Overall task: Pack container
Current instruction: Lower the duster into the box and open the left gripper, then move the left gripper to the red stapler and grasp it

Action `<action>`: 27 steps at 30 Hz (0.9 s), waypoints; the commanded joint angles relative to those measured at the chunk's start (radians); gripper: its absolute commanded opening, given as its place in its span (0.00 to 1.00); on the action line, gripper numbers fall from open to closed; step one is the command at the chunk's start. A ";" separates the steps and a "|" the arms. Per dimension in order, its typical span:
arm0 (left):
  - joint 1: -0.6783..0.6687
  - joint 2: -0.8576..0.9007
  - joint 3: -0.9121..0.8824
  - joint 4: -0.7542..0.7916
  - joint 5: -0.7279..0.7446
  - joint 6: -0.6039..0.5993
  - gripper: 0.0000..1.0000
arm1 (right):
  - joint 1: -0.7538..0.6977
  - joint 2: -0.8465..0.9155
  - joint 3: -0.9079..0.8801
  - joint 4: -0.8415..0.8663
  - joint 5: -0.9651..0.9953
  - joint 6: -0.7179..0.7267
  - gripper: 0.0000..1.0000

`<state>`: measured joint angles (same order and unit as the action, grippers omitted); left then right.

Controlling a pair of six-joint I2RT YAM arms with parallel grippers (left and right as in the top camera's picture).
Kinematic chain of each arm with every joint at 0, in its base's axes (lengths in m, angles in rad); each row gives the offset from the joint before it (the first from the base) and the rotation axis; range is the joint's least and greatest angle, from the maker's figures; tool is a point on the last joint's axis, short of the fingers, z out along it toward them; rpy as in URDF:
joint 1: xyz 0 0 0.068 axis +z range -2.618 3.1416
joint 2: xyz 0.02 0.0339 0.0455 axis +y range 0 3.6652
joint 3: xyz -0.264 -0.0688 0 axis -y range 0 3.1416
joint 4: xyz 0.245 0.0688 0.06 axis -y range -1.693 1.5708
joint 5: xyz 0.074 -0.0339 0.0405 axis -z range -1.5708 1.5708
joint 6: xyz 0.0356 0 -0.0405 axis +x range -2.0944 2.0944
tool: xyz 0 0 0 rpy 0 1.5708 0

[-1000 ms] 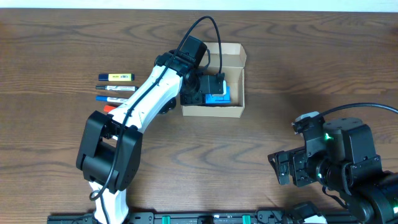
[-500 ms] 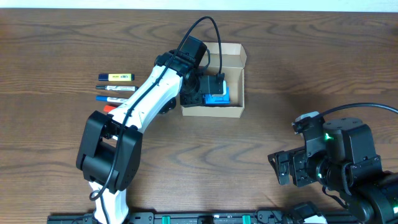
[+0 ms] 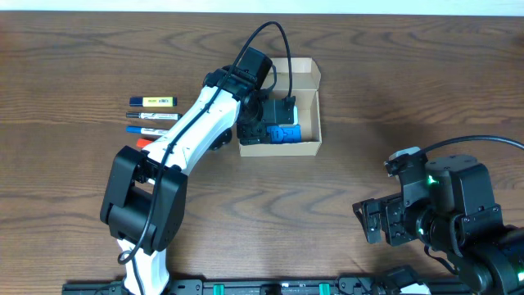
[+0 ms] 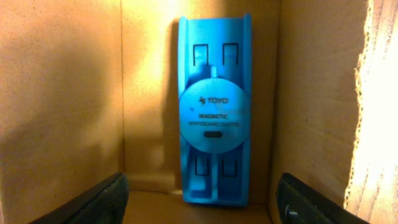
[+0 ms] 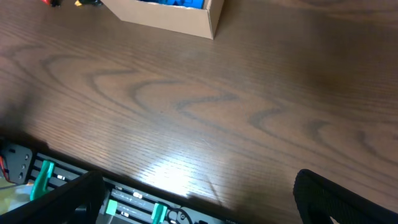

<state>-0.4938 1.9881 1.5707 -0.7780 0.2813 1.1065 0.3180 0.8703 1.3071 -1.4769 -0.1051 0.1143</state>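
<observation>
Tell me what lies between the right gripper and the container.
Only bare table separates right gripper and container; right wrist view shows it.

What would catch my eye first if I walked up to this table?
A white arm stretches over the dark table into an open cardboard box, where a bright blue duster lies just ahead of the open left gripper. Markers lie in a row left of the box.
</observation>
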 commanded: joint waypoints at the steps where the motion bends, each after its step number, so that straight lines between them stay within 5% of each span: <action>1: 0.000 -0.037 0.051 -0.006 0.000 -0.048 0.76 | -0.008 0.000 -0.002 -0.001 -0.004 0.008 0.99; 6: 0.000 -0.112 0.166 -0.036 -0.014 -0.222 0.77 | -0.008 0.000 -0.002 -0.001 -0.004 0.008 0.99; 13: 0.064 -0.258 0.245 -0.158 -0.190 -0.640 0.78 | -0.008 0.000 -0.002 -0.001 -0.004 0.008 0.99; 21: 0.368 -0.336 0.245 -0.408 -0.203 -1.150 0.78 | -0.008 0.000 -0.002 -0.001 -0.004 0.008 0.99; 27: 0.569 -0.333 0.199 -0.486 -0.115 -1.283 0.78 | -0.008 0.000 -0.002 -0.001 -0.004 0.008 0.99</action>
<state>0.0162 1.6531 1.8019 -1.2552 0.1051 -0.0292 0.3180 0.8703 1.3071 -1.4769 -0.1047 0.1143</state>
